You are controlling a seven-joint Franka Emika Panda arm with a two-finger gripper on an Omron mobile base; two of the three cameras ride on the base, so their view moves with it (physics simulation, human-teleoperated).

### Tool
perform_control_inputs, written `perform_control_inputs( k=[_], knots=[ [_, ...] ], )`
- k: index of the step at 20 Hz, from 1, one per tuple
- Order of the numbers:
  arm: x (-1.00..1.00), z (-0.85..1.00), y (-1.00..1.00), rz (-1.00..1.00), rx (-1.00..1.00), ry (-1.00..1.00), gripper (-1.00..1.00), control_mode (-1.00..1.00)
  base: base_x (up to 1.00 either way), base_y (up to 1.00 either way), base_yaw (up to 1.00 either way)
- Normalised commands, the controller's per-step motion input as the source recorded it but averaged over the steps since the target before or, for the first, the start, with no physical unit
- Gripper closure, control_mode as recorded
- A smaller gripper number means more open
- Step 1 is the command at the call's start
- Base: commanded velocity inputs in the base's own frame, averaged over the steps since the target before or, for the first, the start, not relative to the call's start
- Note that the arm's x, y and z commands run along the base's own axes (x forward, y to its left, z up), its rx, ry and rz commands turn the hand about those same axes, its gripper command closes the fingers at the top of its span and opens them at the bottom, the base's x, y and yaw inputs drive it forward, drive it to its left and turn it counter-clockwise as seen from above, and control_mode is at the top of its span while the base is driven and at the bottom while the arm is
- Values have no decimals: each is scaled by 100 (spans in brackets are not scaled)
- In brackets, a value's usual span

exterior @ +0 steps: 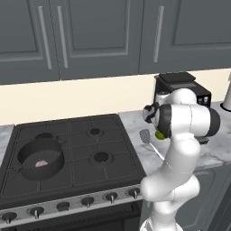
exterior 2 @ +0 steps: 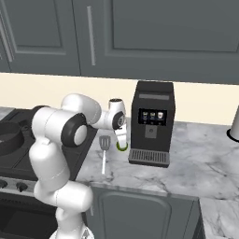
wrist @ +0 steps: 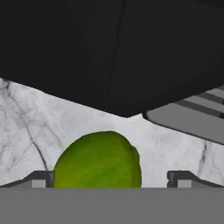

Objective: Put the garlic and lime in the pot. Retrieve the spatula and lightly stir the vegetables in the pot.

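Note:
The lime (wrist: 98, 162) lies on the marble counter, close in front of the hand and between my two wide-apart fingertips (wrist: 41, 179), nearer the left one. My gripper (exterior 2: 122, 141) points down over the lime (exterior 2: 122, 147), open, just left of the coffee machine. The spatula (exterior 2: 104, 144) lies flat on the counter beside it, blade toward the wall; it also shows as the spatula (exterior: 145, 136) right of the stove. The dark pot (exterior: 40, 158) sits on the front left burner with the pale garlic (exterior: 41, 164) inside. A sliver of the lime (exterior: 159, 134) peeks past my arm.
A black coffee machine (exterior 2: 151, 122) stands right next to the gripper, its drip tray (wrist: 192, 118) close to the lime. The gas stove (exterior: 97, 158) lies left of the counter, under the pot. A white object (exterior 2: 233, 126) stands far right on the counter (exterior 2: 196, 168).

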Motion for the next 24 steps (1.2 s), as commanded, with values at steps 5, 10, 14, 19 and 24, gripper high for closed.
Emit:
perform_control_inputs(
  k=[5, 10, 14, 19, 24],
  knots=[
    [-1, -35, 0, 0, 0, 0, -100, -100, 0, 0, 0],
    [-10, -33, 0, 0, 0, 1, -100, -100, 0, 0, 0],
    [-3, -19, 0, 0, 0, 0, 100, -100, 0, 0, 0],
    [-3, 0, 0, 0, 0, -1, 100, -100, 0, 0, 0],
    [-83, 15, 9, 8, 2, -10, 100, -100, 0, 0, 0]
  ],
)
